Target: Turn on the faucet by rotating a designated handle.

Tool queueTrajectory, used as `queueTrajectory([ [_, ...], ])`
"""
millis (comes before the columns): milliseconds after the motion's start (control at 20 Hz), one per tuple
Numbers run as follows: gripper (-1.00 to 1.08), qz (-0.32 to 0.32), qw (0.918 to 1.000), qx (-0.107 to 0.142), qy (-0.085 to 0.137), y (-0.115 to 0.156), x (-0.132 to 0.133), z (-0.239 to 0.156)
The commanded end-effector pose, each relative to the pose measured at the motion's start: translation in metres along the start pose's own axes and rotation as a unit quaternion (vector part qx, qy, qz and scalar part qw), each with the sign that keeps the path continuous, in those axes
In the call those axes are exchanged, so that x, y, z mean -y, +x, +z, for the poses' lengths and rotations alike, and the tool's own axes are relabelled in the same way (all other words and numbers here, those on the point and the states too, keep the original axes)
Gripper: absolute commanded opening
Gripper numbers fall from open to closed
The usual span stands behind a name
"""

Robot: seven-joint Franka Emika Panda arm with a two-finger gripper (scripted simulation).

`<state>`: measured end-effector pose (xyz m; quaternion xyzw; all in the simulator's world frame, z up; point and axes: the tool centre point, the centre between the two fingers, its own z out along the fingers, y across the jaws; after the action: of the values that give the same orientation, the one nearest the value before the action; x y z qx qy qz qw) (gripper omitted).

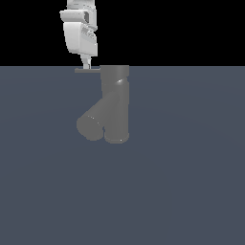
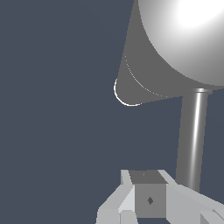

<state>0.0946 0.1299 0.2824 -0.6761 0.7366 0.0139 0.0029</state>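
The faucet [image 1: 116, 103] is a dull grey Y-shaped body with an upright cylinder and a thick spout [image 1: 91, 125] branching down toward the exterior view's left. The handle [image 1: 88, 70] is a thin grey rod sticking out sideways from the top of the cylinder. My white gripper [image 1: 86, 62] hangs just above the rod's outer part, fingers together and holding nothing. In the wrist view the gripper [image 2: 145, 183] sits beside the handle [image 2: 193, 135], which runs up to the faucet's rounded top [image 2: 188, 39], with the spout [image 2: 142, 81] past it. The rod is not between the fingers.
The faucet stands on a flat blue-grey floor [image 1: 191, 191] that fills the lower part of the exterior view. Behind it is plain black background. No other objects show.
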Motion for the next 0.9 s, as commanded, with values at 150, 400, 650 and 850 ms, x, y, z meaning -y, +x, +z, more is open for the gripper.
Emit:
queueTrajectory([
  [150,-1.0,0.026,0.9996,-0.009,0.007,-0.007,0.008,0.01],
  [400,-1.0,0.033,0.9993,-0.011,0.009,-0.009,0.01,0.012],
  [650,-1.0,0.033,0.9994,-0.011,0.008,-0.009,0.008,0.012],
  [850,-1.0,0.033,0.9994,-0.011,0.008,-0.009,-0.002,0.013],
])
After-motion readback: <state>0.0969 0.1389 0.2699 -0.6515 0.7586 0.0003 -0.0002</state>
